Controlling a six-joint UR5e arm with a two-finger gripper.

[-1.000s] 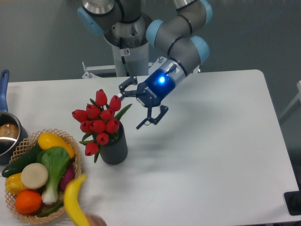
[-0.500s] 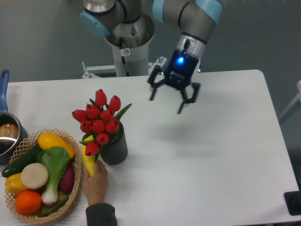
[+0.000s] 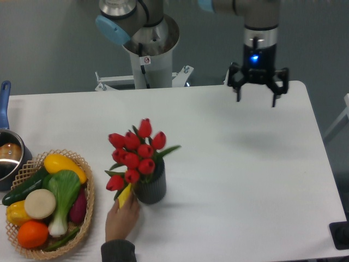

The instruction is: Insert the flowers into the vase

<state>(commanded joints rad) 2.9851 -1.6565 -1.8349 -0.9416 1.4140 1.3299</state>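
The red tulips (image 3: 136,153) with green leaves stand upright in the dark grey ribbed vase (image 3: 151,188), left of the table's middle. My gripper (image 3: 256,100) is open and empty, high over the table's far right edge, well away from the vase. A person's hand (image 3: 121,215) holds a yellow banana (image 3: 125,195) against the vase's lower left side.
A wicker basket (image 3: 85,188) with a leafy vegetable (image 3: 64,192), yellow squash, an orange and other produce sits at the front left. A blue-handled metal pot (image 3: 8,155) stands at the left edge. The robot base (image 3: 147,52) rises behind the table's far edge.
My gripper has swung from beside the tulips up and right to the far right edge. The hand with the banana has pushed the vase and tulips rightward and toward the front.
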